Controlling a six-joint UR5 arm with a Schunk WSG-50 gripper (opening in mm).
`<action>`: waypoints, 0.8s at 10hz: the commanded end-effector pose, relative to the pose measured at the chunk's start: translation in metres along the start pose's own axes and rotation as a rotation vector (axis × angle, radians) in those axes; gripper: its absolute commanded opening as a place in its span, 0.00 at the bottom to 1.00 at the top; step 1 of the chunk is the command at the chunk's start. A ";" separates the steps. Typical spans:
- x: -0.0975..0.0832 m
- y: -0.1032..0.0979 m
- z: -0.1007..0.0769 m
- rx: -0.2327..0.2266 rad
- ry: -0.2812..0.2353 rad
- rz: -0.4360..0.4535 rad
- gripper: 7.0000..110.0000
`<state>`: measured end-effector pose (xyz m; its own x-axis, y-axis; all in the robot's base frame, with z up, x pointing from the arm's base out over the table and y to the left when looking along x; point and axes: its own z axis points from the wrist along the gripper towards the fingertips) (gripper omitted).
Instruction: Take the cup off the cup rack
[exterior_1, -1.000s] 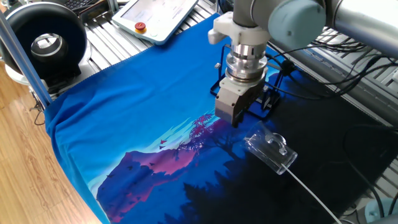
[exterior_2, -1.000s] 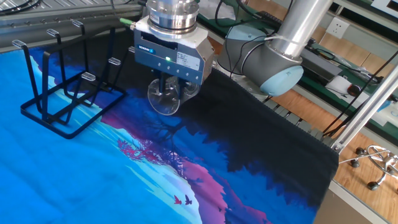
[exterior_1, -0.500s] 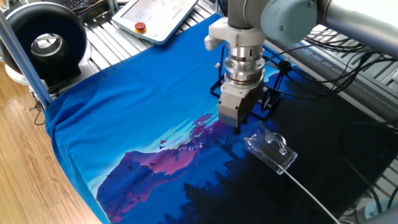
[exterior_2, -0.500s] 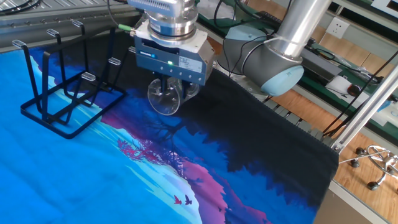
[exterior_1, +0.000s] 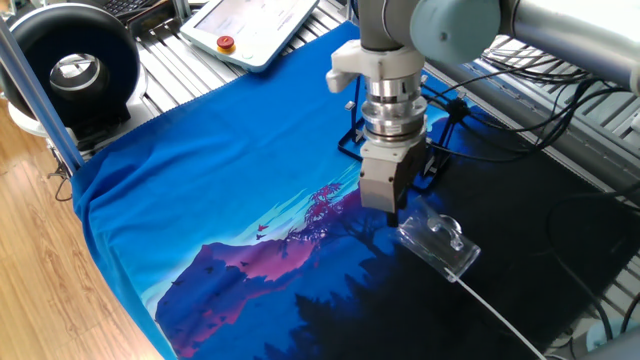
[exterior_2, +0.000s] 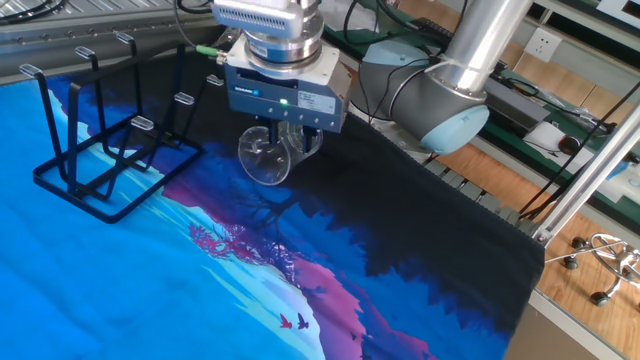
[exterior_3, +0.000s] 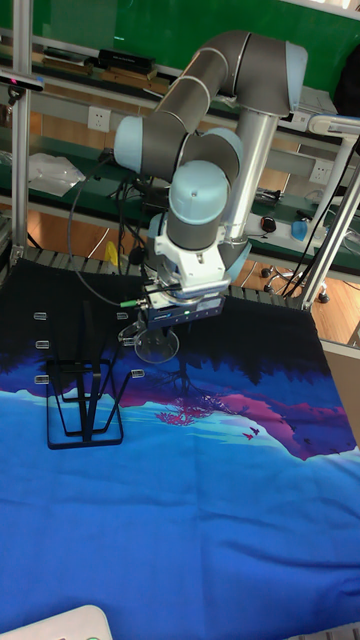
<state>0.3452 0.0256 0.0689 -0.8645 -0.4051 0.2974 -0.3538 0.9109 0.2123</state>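
The claw (exterior_2: 277, 137) hung from the arm (exterior_3: 200, 150) with its fingers pinching the cup (exterior_2: 265, 158), one finger inside the rim and the other outside as far as the other fixed view showed. The cup lay on its side in that grip, its open mouth turned toward that camera, low over the cloth (exterior_2: 300, 270) that covered the surface; whether it touched the cloth could not be told. In the one fixed view the cup (exterior_1: 438, 242) stuck out from under the claw (exterior_1: 393, 212) toward 4 o'clock, its mouth end at the fingers.

The rack (exterior_2: 105, 150) stood upright on the cloth at 9 o'clock from the cup in the other fixed view, near it but apart. Its thin black pegs rose from a rectangular base, and no cup hung on any peg that showed. In the tall fixed view the rack (exterior_3: 85, 395) sat at 8 o'clock from the cup (exterior_3: 157, 345); in the one fixed view it (exterior_1: 440, 135) was mostly hidden behind the arm, at about 12 o'clock from the cup.

A green light (exterior_2: 283, 98) glowed on the claw's body. A tablet (exterior_1: 250, 25) with a red button lay off the cloth at 10 o'clock from the claw in the one fixed view.
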 end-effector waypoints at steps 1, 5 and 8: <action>0.016 0.002 -0.001 -0.013 0.044 -0.015 0.36; 0.047 -0.003 -0.016 -0.010 0.108 0.010 0.36; 0.075 -0.009 -0.024 -0.019 0.151 0.012 0.36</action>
<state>0.3069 -0.0042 0.0980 -0.8192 -0.4045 0.4066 -0.3456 0.9139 0.2128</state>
